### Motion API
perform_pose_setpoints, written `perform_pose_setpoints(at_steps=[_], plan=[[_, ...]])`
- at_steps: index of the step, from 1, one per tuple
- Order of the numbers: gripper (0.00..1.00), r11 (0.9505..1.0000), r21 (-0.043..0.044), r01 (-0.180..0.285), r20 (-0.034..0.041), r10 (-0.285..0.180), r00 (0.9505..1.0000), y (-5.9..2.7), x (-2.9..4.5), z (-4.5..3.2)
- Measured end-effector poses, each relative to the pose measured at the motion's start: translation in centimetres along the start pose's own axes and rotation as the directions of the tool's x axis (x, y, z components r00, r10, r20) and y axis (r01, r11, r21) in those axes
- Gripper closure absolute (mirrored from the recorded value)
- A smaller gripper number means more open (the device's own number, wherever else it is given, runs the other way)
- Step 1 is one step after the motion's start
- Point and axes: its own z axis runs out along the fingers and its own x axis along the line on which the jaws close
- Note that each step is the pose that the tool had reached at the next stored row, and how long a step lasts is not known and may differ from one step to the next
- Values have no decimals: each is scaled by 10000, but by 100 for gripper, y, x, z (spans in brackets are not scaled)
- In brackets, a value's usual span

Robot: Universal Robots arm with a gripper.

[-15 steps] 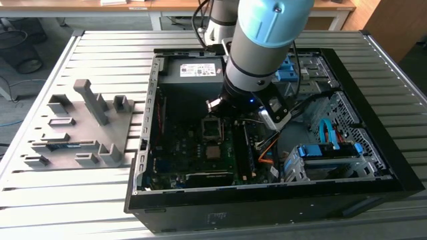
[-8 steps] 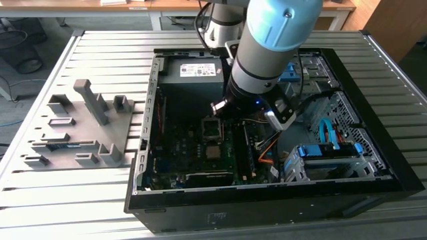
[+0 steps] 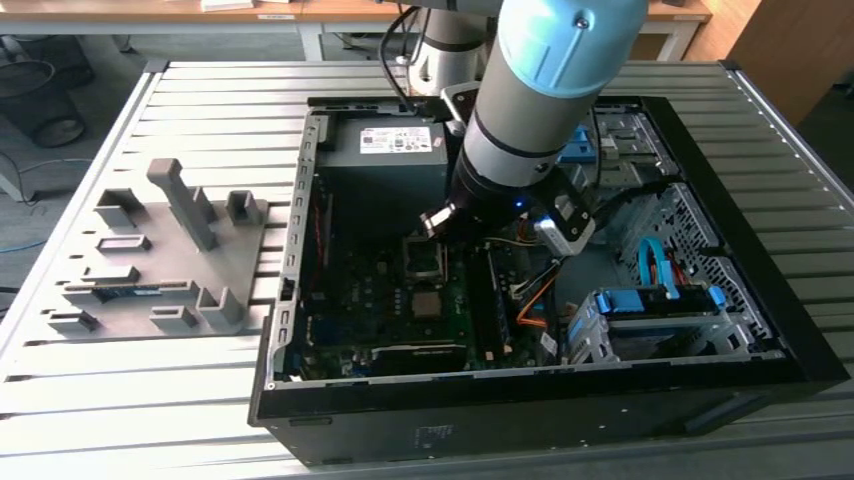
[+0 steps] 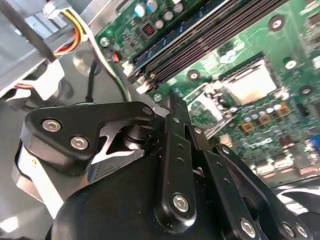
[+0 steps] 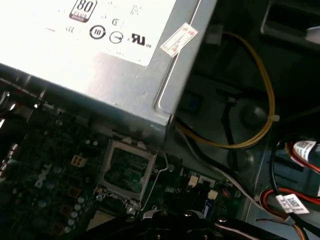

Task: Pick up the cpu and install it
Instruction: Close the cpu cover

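Cpu [image 3: 434,221]: where does it sit?
— Not in the gripper [image 3: 438,226], which is shut and empty.

And the fingers?
— Drawn together on nothing. In the second wrist view the gripper [image 4: 172,102] has its black links converging over the motherboard [image 4: 280,130].

The socket itself?
— Its frame stands open in the first wrist view [image 5: 125,170], just beside the power supply [image 5: 100,65].

Surroundings?
— An open case [image 3: 534,420] on a slatted table [image 3: 200,100], with a grey fixture [image 3: 160,250] at the exterior view's left.
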Motion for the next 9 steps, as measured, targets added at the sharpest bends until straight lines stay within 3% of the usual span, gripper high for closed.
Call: perform_pose_setpoints(at_steps=[2,3,9], plan=[[90,9995,307,33,-120,-30,9999,1,0,1],[90,9993,367,57,-149,-51,9999,5,-2,2],[90,9957,371,850,-310,-839,9960,14,-6,12]])
